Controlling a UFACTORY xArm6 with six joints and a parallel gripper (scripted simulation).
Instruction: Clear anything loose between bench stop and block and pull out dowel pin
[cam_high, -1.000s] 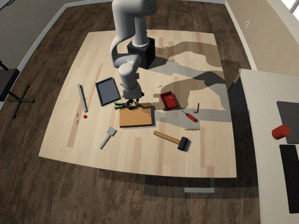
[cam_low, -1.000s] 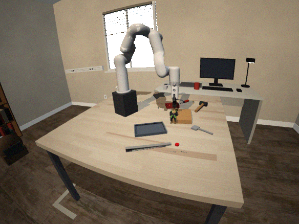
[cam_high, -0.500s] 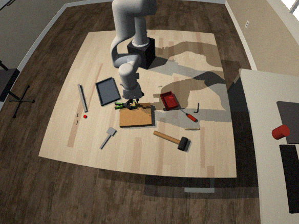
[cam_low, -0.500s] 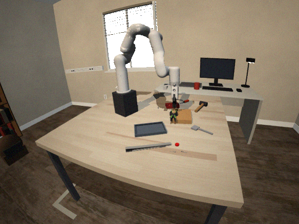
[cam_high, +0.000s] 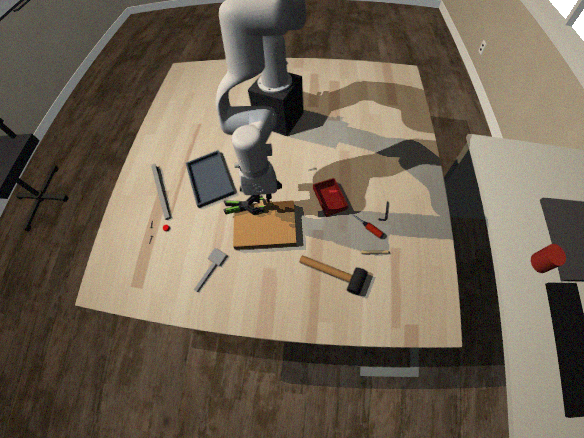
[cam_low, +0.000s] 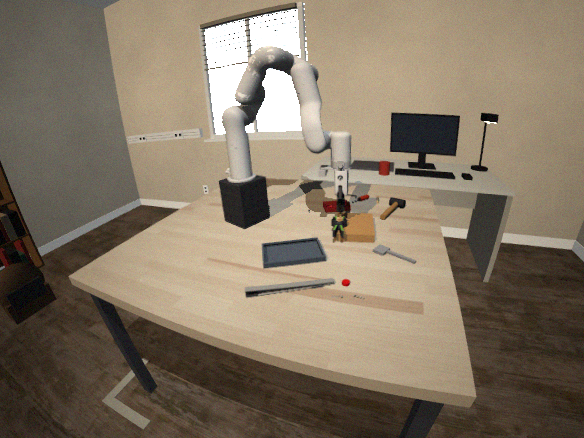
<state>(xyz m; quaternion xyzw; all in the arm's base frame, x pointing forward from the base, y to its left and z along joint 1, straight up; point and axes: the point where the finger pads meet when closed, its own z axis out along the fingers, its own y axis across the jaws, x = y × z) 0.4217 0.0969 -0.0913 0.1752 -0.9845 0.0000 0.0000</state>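
Note:
The bench board (cam_high: 267, 225) is a tan slab in the middle of the table; it also shows in the exterior view (cam_low: 361, 227). A spring clamp with green handles (cam_high: 239, 205) sits at the board's back left corner and shows again in the exterior view (cam_low: 339, 225). My gripper (cam_high: 258, 199) points straight down just above the clamp's jaw end, as the exterior view also shows (cam_low: 340, 202). Its fingers stand a little apart with nothing between them. The small block, its pin and the stop lie under the gripper and clamp, too small to make out.
A red tray (cam_high: 331, 196) lies right of the board and a grey tray (cam_high: 210, 178) left of it. A mallet (cam_high: 337, 273), a screwdriver (cam_high: 370, 227), a hex key (cam_high: 385, 210), a scraper (cam_high: 211, 268), a metal bar (cam_high: 161, 191) and a small red disc (cam_high: 166, 228) lie around.

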